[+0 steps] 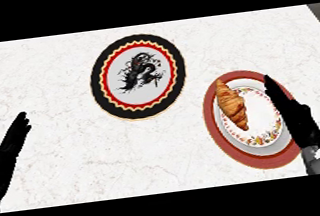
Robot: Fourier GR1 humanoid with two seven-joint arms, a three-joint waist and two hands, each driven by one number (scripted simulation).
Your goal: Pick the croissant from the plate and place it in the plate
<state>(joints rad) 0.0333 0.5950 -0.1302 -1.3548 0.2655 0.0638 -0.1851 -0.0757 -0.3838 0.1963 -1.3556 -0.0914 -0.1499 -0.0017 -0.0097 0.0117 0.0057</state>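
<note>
Croissant (232,105) lying on red plate (227,144), right hand (294,113) beside it over the rim with fingers straight, holding nothing; left hand (4,151) open, resting far left; black plate (138,77) apart.

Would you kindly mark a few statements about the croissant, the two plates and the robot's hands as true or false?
1. The croissant lies on the red-rimmed plate. True.
2. The black-rimmed plate holds a second croissant. False: it carries only its dark printed design.
3. The right hand is curled round the croissant. False: its fingers are straight, over the right side of the red-rimmed plate, apart from the croissant.
4. The left hand is open near the left edge of the white marble counter. True.
5. The two plates overlap. False: bare counter shows between them.
</note>
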